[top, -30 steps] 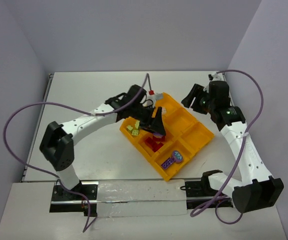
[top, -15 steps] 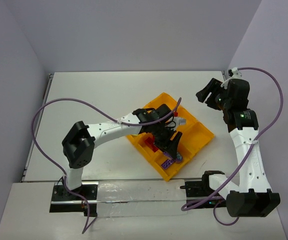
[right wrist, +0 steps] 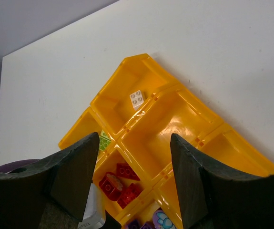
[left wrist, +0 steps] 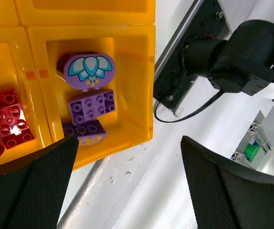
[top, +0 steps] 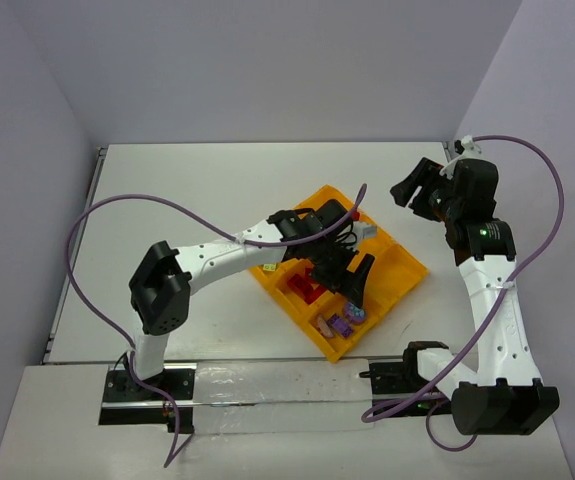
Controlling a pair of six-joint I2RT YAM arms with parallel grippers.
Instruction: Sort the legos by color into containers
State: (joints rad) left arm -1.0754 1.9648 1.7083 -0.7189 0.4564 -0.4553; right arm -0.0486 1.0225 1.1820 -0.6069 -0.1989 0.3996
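Since the purple legos (left wrist: 92, 106) lie together in the bottom corner compartment of the tray (left wrist: 148, 71), the left gripper (left wrist: 128, 143) hangs released above them, the right gripper (top: 417, 185) parked open at upper right

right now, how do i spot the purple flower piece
Find the orange-yellow tray and its corner compartment nearest the arm bases. Among the purple legos there, it is the rounded one printed with a teal-and-white flower; its neighbours are studded bricks.
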